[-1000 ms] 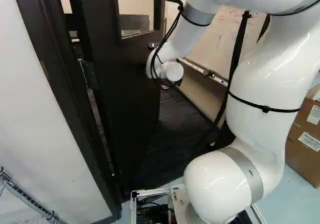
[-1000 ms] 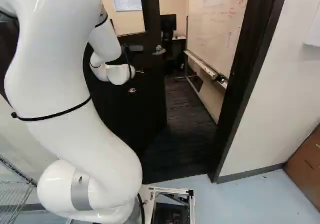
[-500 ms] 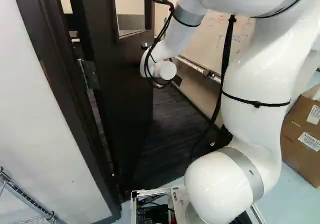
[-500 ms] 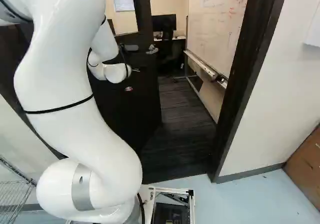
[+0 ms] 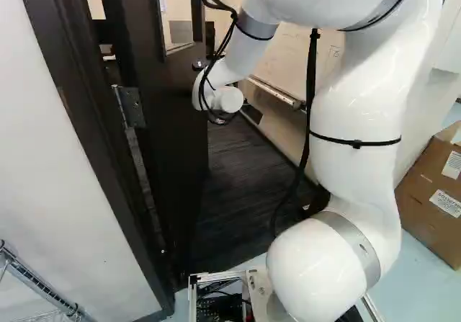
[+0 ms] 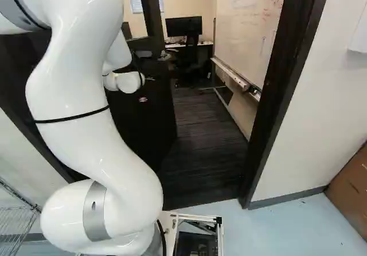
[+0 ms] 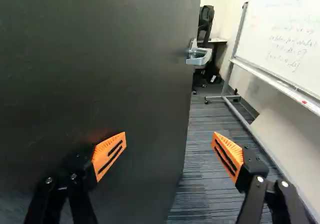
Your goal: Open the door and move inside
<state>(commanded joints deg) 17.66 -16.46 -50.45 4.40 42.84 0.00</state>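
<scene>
Of my gripper, only small parts show beside the white wrist in the right base view [image 6: 143, 99]. The dark door [image 6: 150, 124] stands well open, swung into the room beyond. In the wrist view the gripper [image 7: 169, 140] is wide open with nothing held. One orange pad [image 7: 109, 155] is in front of the door's face [image 7: 120, 63], and whether it touches cannot be told. The other pad [image 7: 227, 155] stands past the door's free edge, over the carpet. The silver door lever [image 7: 199, 56] lies ahead of the gripper, on that edge.
Dark door frame posts stand left [image 5: 94, 142] and right [image 6: 287, 95] of the opening. Beyond are dark carpet [image 6: 200, 147], a wheeled whiteboard [image 6: 252, 21] along the right wall, and a desk with a monitor [image 6: 183, 26]. A cardboard box [image 5: 432, 185] sits right of the arm.
The door has swung further into the room, widening the gap beside its free edge. My arm has shifted leftward in the left base view along with it. The base has not moved.
</scene>
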